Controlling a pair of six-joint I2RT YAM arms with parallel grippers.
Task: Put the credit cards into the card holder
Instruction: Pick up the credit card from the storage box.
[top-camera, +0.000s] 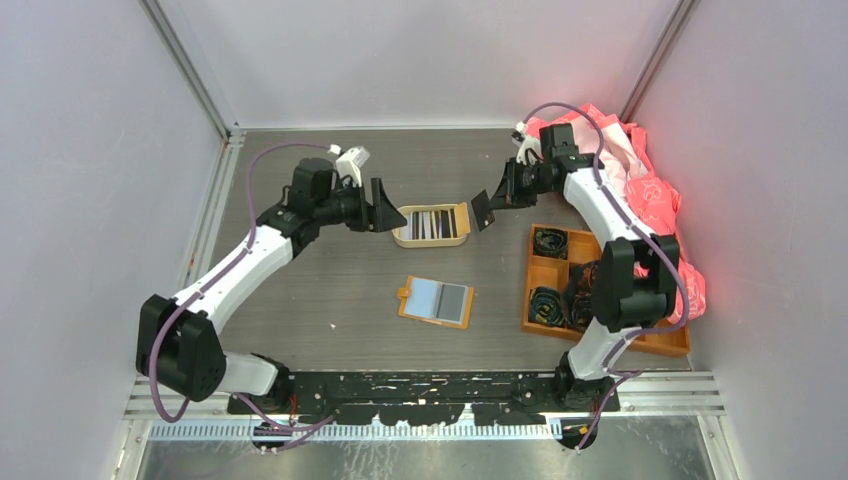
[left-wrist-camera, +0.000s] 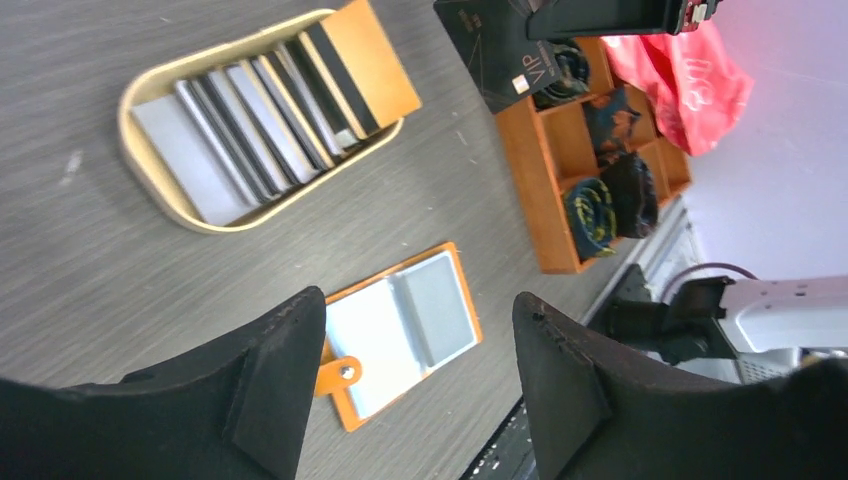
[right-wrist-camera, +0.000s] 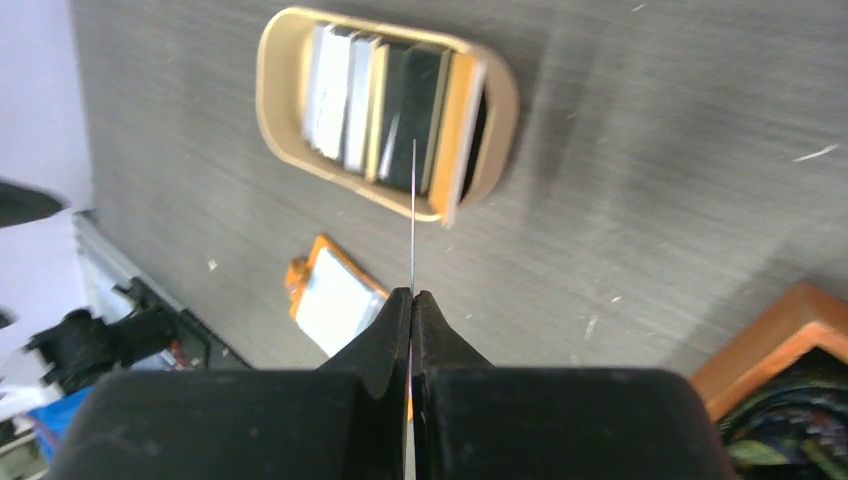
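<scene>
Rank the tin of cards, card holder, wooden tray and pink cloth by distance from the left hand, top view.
1. Tin of cards, right beside the left hand.
2. Card holder, mid-table.
3. Wooden tray, right side.
4. Pink cloth, far right corner.

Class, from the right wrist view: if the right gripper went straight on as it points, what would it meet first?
Probably the oval tin of cards: the held card pinched in the right gripper lines up with it, though depth is unclear.
</scene>
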